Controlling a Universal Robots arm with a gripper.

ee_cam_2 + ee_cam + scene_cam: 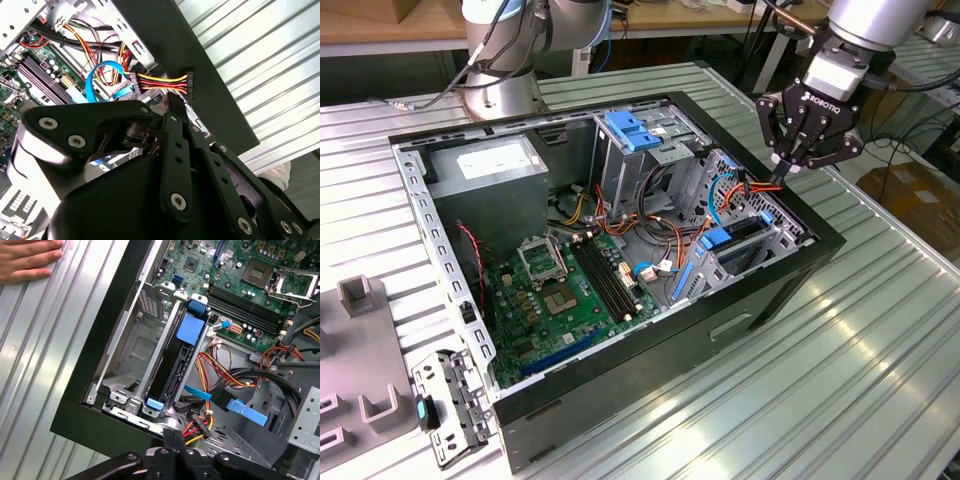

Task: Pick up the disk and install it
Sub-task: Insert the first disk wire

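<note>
While closed, gripper pinches power connector (near disk).

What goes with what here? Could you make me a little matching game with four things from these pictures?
Things:
1. disk
2. gripper
3. hand
4. metal bracket

Places:
A. flat on the ribbed table, outside the case
B. standing on edge in a bay inside the case
C. lying on the table beside the case's corner, with a small blue tab
D. above the case's edge, close to a bundle of coloured wires

Pairs: 1-B, 2-D, 3-A, 4-C
</note>
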